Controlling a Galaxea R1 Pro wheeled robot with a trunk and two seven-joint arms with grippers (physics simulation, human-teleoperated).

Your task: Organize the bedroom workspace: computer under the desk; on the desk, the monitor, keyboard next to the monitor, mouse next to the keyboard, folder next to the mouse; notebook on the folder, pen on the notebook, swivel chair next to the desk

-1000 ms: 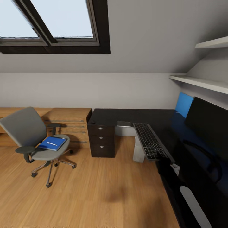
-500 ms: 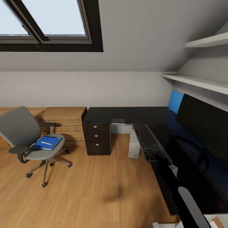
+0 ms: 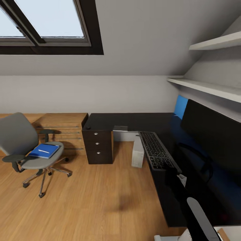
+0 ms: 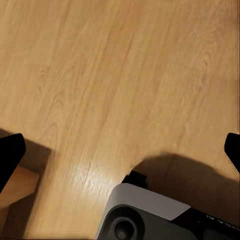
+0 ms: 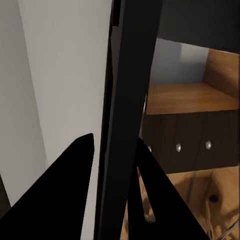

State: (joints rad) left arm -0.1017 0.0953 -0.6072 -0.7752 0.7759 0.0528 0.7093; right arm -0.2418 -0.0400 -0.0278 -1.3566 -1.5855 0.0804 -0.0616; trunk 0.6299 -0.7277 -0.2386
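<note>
The grey swivel chair (image 3: pixel 18 140) stands on the floor at the left, apart from the desk (image 3: pixel 130 119). The blue folder (image 3: pixel 44 151) lies on its seat with the white pen (image 3: pixel 44 151) on top. A thin grey notebook (image 3: pixel 120 128) lies at the desk's front edge. The dark keyboard (image 3: pixel 155 150) runs along the desk's edge in front of the monitor (image 3: pixel 214 134). My right gripper (image 3: pixel 174 173) (image 5: pixel 115 137) is shut on the keyboard's near end. The light grey computer (image 3: pixel 137 155) stands under the desk. My left gripper (image 4: pixel 120 152) hangs open over bare floor.
A dark drawer unit (image 3: pixel 97 146) with three knobs holds up the desk's left end, and a light wood chest (image 3: pixel 63 129) sits between it and the chair. White shelves (image 3: pixel 207 88) hang above the monitor. Wood floor (image 3: pixel 100 201) lies between me and the chair.
The whole picture has slid left, so the camera moved. The keyboard, held in my right gripper, now sits a little farther from the grey notebook and the drawer unit.
</note>
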